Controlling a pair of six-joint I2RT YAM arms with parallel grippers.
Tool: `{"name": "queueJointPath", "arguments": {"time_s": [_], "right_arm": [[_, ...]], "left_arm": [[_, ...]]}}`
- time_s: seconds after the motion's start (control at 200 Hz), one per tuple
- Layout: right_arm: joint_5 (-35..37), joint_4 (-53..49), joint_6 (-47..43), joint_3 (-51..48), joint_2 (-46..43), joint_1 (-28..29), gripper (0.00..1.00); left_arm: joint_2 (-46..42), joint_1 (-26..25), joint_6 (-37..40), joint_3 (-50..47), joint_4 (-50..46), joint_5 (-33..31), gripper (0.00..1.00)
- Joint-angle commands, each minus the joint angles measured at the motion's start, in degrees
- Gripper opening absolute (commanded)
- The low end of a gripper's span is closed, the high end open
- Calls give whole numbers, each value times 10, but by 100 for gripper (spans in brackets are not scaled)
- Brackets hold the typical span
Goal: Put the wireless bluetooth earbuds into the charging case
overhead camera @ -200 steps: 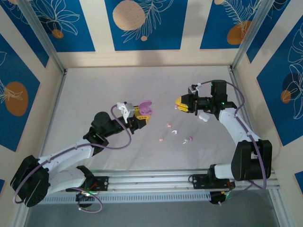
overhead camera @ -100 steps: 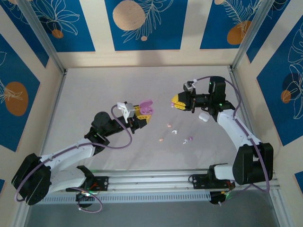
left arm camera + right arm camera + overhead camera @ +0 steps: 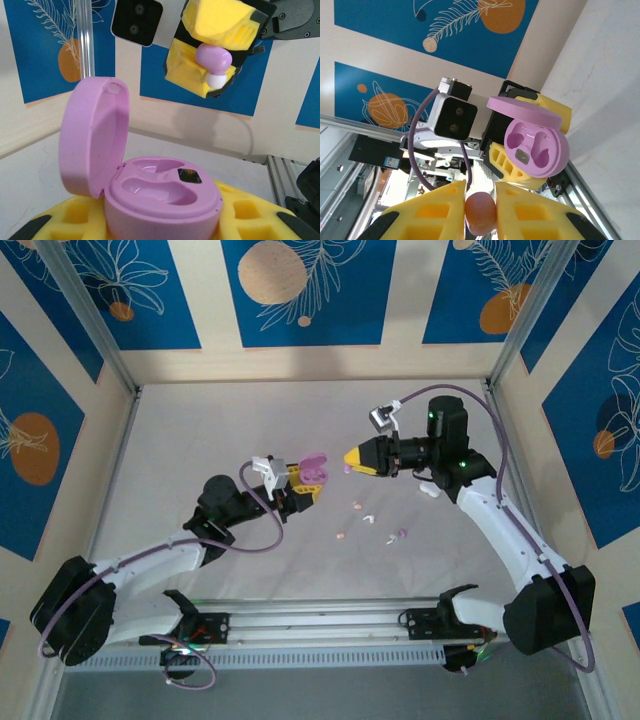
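This looks like a robot test lab — a small booth built just for robots to work in. Two white and black robot arms, the left arm (image 3: 150,565) and the right arm (image 3: 500,523), are bolted to a metal rail (image 3: 330,623) at the near edge of a plain white table (image 3: 200,430), and a little camera box (image 3: 381,417) sits on a wrist. Board walls (image 3: 300,290) with big blue leaf pictures stand around the table — held up by shiny metal posts (image 3: 85,320)
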Motion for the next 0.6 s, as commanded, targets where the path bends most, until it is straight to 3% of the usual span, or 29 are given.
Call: {"name": "queueJointPath", "arguments": {"time_s": [0.0,0.595], "right_arm": [[25,-32,-47,24,-11,20,20],[93,-32,-84,33,13,78,21]], "left_arm": [[2,-6,4,23,37,19,25],[11,-11,-11,28,58,40,25]]}}
